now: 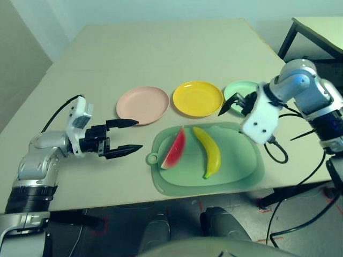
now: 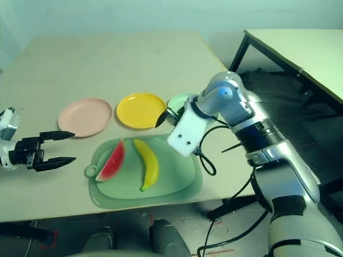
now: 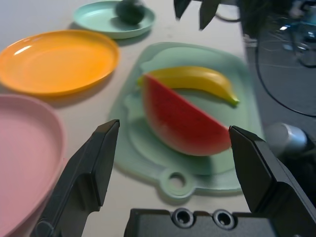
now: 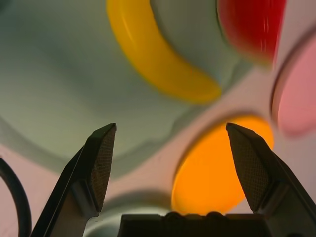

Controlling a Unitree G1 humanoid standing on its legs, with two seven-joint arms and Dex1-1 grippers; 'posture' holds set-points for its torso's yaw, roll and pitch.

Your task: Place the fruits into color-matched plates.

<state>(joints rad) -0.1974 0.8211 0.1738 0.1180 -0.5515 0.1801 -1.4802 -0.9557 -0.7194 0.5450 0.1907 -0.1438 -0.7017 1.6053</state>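
Observation:
A red watermelon wedge and a yellow banana lie side by side on a pale green cutting board. Behind the board stand a pink plate, a yellow plate and a mint green plate. In the left wrist view a dark green avocado sits in the green plate. My left gripper is open and empty, left of the board, pointing at the watermelon. Open and empty too, my right gripper hovers over the green plate's near edge.
The board's small ring handle points toward my left gripper. Black cables hang off my right arm near the table's right edge. A second table stands at the far right. The table's far half is bare.

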